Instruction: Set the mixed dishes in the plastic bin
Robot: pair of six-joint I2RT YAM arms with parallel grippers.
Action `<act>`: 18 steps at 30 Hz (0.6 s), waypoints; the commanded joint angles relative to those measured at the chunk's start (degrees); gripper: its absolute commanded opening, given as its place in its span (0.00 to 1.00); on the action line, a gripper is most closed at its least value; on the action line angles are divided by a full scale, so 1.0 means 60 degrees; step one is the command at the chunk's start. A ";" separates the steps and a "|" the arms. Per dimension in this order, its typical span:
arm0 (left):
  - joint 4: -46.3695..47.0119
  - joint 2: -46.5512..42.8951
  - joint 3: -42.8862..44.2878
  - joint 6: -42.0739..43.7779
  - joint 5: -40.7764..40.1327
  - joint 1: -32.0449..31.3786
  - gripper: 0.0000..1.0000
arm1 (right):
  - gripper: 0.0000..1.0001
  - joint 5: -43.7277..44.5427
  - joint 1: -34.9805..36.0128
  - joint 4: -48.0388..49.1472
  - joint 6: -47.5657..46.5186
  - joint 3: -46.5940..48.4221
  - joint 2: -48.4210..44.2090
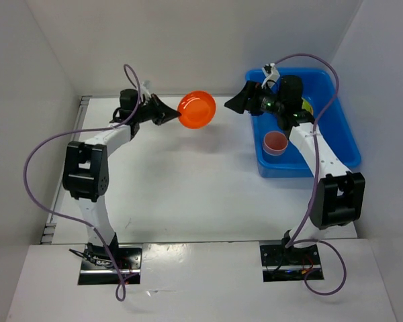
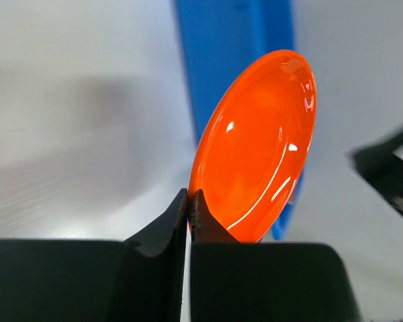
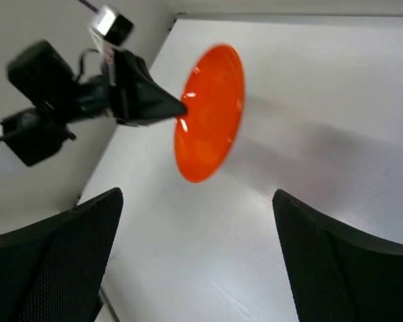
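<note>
My left gripper (image 1: 178,117) is shut on the rim of the orange plate (image 1: 197,109) and holds it tilted above the table, left of the blue plastic bin (image 1: 342,137). The plate is right of the middle in the left wrist view (image 2: 258,147), with the bin's edge (image 2: 221,47) behind it. My right gripper (image 1: 232,105) is open and empty at the bin's left rim, facing the plate (image 3: 209,113). A pink cup (image 1: 275,143) stands in the bin. A sliver of lime green plate (image 1: 307,106) shows behind the right arm. The other dishes are hidden or out of view.
White walls close in the table (image 1: 188,188) on the left, back and right. The two arm bases (image 1: 109,258) sit at the near edge. Purple cables (image 1: 47,151) loop beside each arm.
</note>
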 commanded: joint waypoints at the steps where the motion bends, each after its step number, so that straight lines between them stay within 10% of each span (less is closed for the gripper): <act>1: 0.0366 -0.1120 0.0021 0.0115 0.0941 -0.0052 0.00 | 0.97 -0.0911 0.0151 -0.0281 -0.0387 0.0595 0.0446; 18: -0.0250 -0.1722 0.0065 0.0629 0.1117 -0.0330 0.00 | 0.88 -0.0738 0.1117 -0.0002 -0.0006 0.1298 0.1383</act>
